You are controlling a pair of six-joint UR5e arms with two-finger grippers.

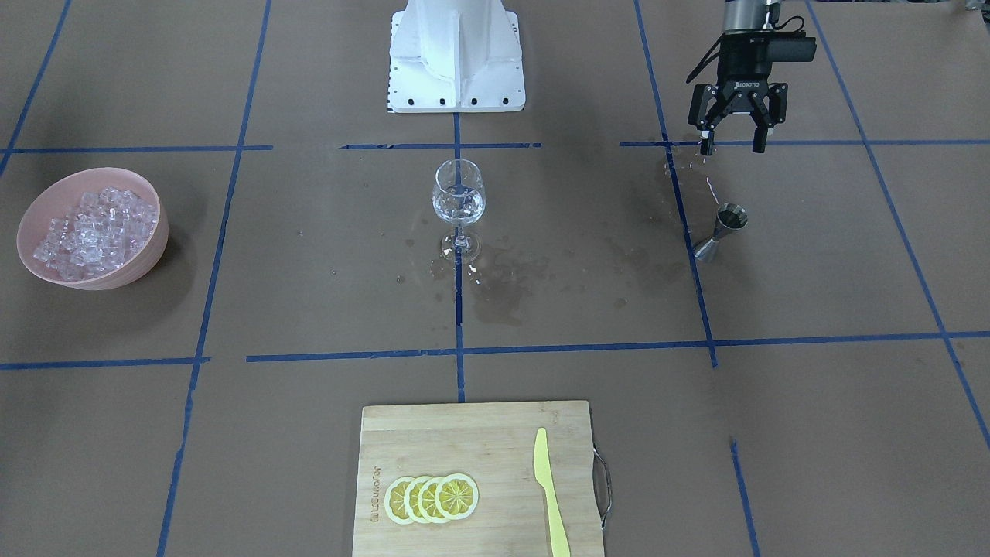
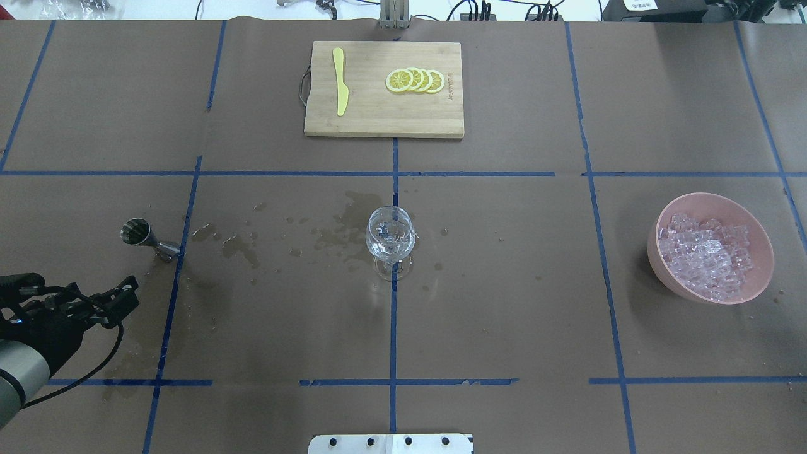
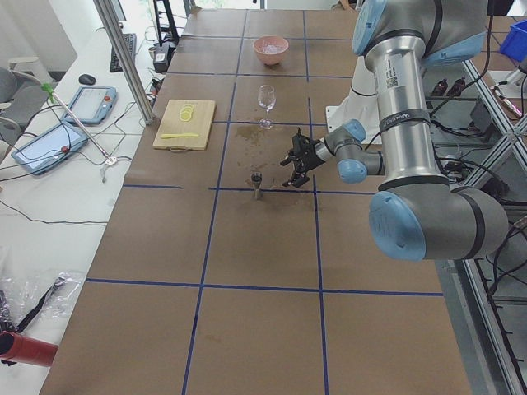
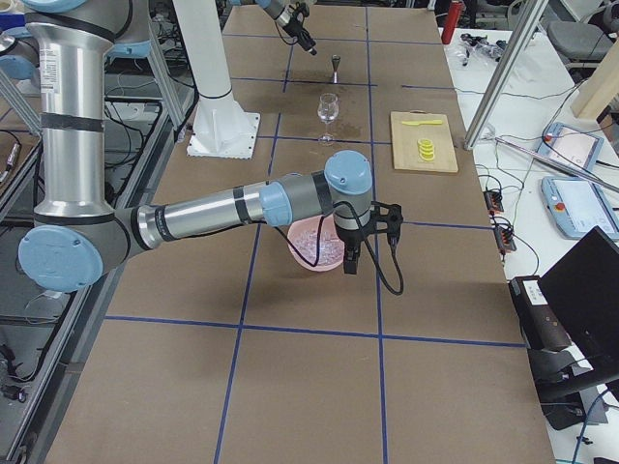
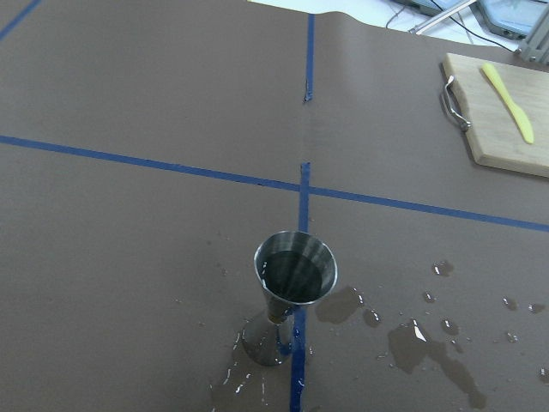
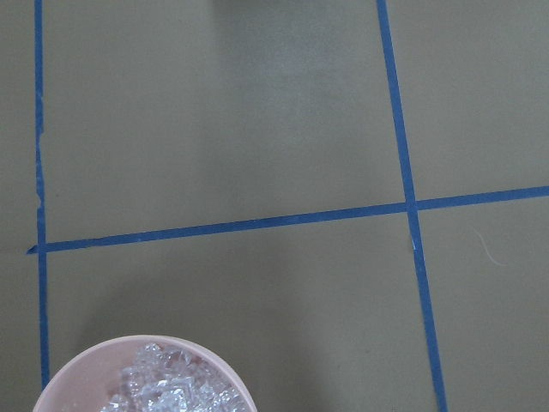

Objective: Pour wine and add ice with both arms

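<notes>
Bench scene, all views. The wine glass (image 1: pixel 459 203) stands upright at the middle of the bench, on a blue tape line, with a small measure of the wine (image 1: pixel 459 209) in its bowl. Dark wet stains (image 1: pixel 503 286) spread over the brown paper around its foot.

The left gripper (image 1: pixel 733 145) hangs above the paper toward the bench's left end, fingers spread wide and holding nothing. It is well apart from the wine glass. A metal jigger (image 1: pixel 723 230) stands upright on a tape line near the left gripper, on the side away from the robot's base and not touching it.

The ice (image 1: pixel 97 230) is heaped in a pink bowl (image 1: pixel 46 193) toward the bench's right end, far from the left gripper. The right gripper (image 4: pixel 350 259) shows only in the right side view, where it hangs just above the pink bowl; its fingers are parted.

A wooden cutting board (image 1: pixel 464 433) lies at the bench edge opposite the robot and carries lemon slices (image 1: pixel 431 497) and a yellow knife (image 1: pixel 549 495).
</notes>
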